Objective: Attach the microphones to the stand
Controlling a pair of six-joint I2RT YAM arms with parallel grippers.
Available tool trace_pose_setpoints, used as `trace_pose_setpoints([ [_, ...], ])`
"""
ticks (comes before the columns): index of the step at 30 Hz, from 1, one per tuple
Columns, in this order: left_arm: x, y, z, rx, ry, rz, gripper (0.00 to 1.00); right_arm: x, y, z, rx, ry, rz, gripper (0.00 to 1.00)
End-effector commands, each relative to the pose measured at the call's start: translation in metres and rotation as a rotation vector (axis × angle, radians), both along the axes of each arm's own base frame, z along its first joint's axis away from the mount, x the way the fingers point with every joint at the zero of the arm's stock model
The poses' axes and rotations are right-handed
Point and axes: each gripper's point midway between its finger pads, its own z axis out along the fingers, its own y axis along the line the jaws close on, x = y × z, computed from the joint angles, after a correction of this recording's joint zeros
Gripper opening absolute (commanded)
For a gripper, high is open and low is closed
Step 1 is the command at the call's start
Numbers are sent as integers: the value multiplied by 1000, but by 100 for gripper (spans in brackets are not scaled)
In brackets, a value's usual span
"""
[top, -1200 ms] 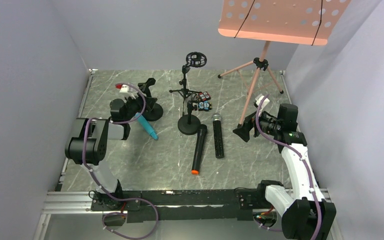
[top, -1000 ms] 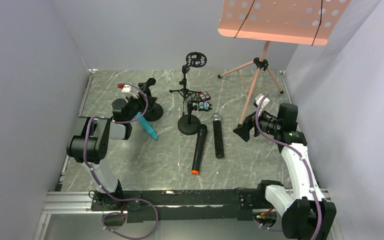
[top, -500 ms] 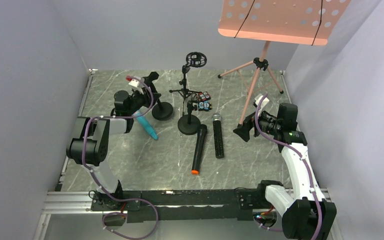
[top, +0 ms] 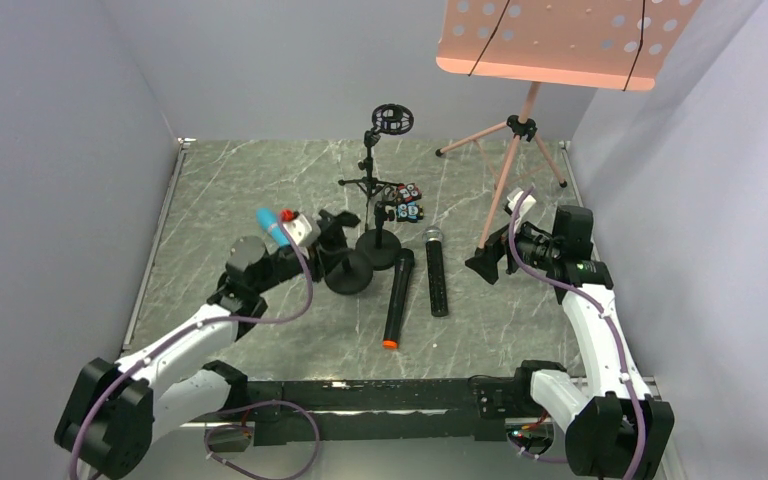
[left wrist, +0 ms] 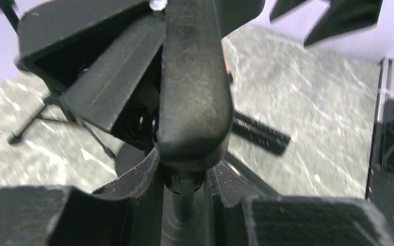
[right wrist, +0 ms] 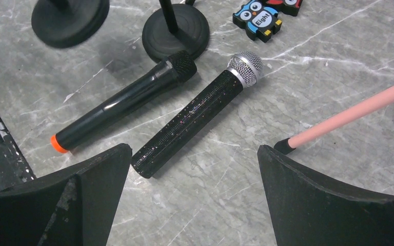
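A grey marbled table (top: 260, 180) is filling the view, with a pink sheet-music stand (top: 560, 40) standing on its tripod at the far right. The left arm is reaching toward the middle, and the left gripper (left wrist: 183, 184) is clamping its fingers around the post of a small black stand (top: 348, 272) with a round base. That stand's clip is showing at the top of the post in the wrist view. The light blue microphone (top: 272, 228) is showing one end beside the left wrist; what is holding it cannot be told.

The right gripper (top: 485, 265) is hovering near the tripod's leg with its fingers spread wide, holding nothing. Below it the black microphone with an orange end (right wrist: 123, 105) and the silver-mesh microphone (right wrist: 200, 115) are lying side by side on the table, heads pointing toward a second round-based stand (top: 378, 250). An owl card (right wrist: 257, 19) is lying nearby, reading "Eight".
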Motion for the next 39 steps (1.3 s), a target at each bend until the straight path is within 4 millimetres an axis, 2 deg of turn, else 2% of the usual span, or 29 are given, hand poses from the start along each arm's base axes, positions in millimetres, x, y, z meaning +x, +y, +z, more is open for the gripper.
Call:
trace_pose_setpoints([
  [1, -19, 7, -26, 50, 5, 50, 0, 5, 3, 15, -7, -53, 26, 100],
  [4, -31, 5, -37, 57, -7, 45, 0, 6, 3, 12, -6, -44, 28, 100],
  [10, -41, -8, -63, 61, 6, 27, 0, 8, 3, 7, -8, -25, 26, 100],
  [13, -43, -16, -66, 53, -6, 25, 0, 9, 3, 5, -10, -16, 25, 100],
  [17, -42, -22, -70, 58, -10, 36, 6, 10, 2, 2, -11, -7, 25, 100],
  [18, -41, -22, -71, 58, -4, 40, 10, 10, 2, 2, -12, -7, 25, 100],
  [24, -45, -13, -81, 35, 58, 93, 53, 10, 3, 0, -12, 1, 30, 100],
  [25, -46, -11, -81, 33, 67, 101, 67, 10, 3, 0, -12, 2, 32, 100],
  [26, -48, -9, -83, 36, 79, 107, 75, 10, 4, 0, -13, 2, 34, 100],
  [28, -51, -3, -82, 33, 95, 121, 79, 10, 4, -1, -13, 7, 37, 100],
  [32, -58, 11, -82, 22, 150, 168, 82, 11, 5, -5, -12, 21, 41, 100],
  [37, -68, 30, -72, -14, 234, 235, 88, 12, 8, -12, 2, 65, 49, 100],
  [39, -73, 40, -60, -39, 241, 264, 90, 12, 10, -14, 15, 81, 53, 100],
])
